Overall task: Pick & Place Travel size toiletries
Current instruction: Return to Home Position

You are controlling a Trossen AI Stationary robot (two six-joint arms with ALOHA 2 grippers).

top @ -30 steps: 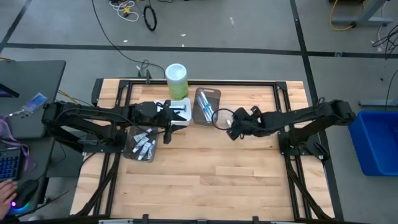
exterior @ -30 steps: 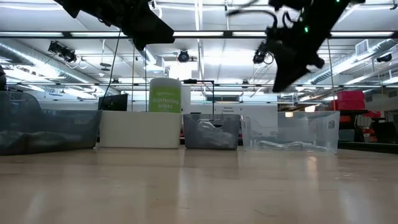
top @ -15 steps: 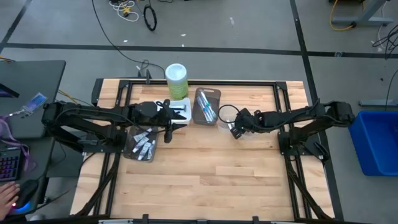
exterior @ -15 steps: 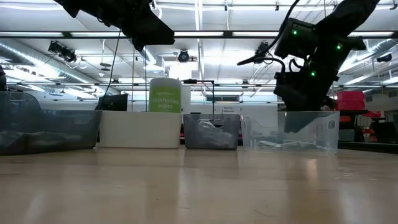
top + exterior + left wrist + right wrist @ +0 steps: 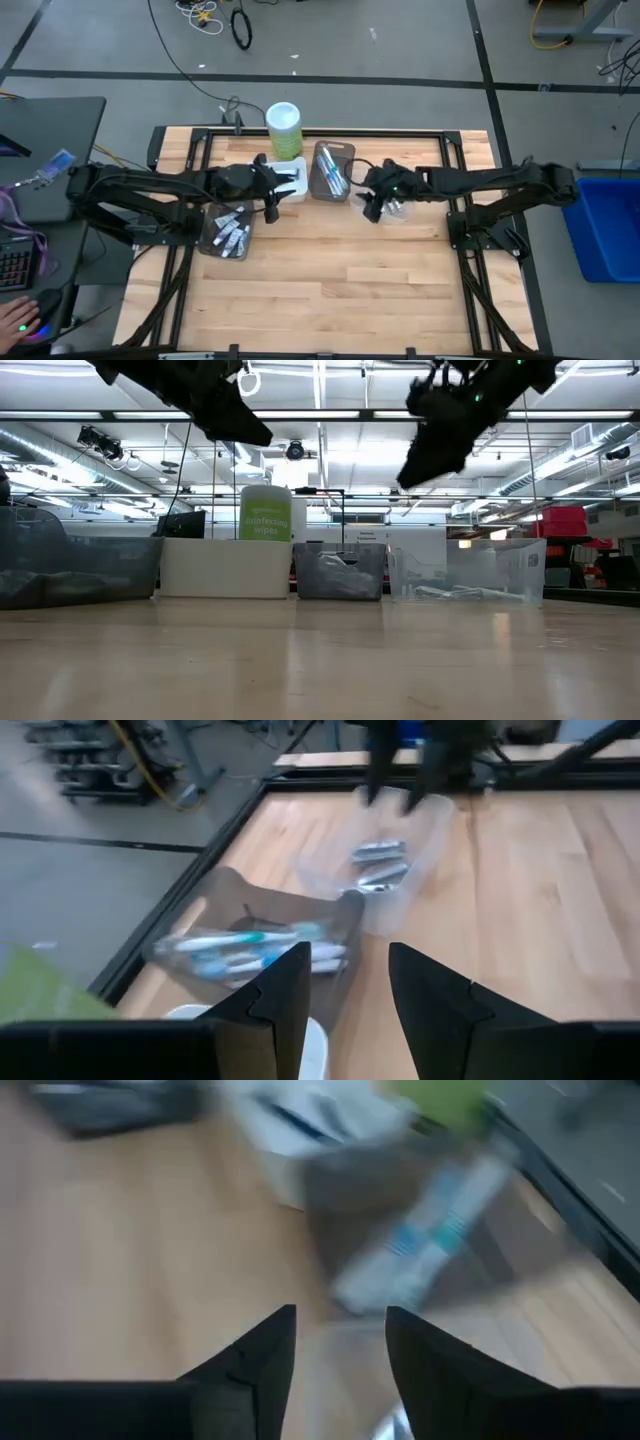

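The travel size toiletries lie sorted in trays at the table's far side. White mini tubes (image 5: 230,232) fill a dark tray (image 5: 212,215), toothbrushes (image 5: 245,944) a grey tray (image 5: 345,152), and silvery tubes (image 5: 381,863) a clear tray (image 5: 400,210). My left gripper (image 5: 280,190) hovers open over a white tray (image 5: 293,165) with nothing between its fingers (image 5: 290,995). My right gripper (image 5: 371,205) hangs open and empty high above the clear tray's left edge, also seen in the low view (image 5: 425,460).
A tall green canister (image 5: 283,128) with a pale lid stands at the far edge behind the white tray. The near half of the wooden table (image 5: 330,290) is bare board. A person's hand (image 5: 15,322) rests at a desk left of the table.
My right gripper dipped down into the clear tray, then rose well above it again and shifted a little toward the table's left edge. My left gripper has moved and turned a little.
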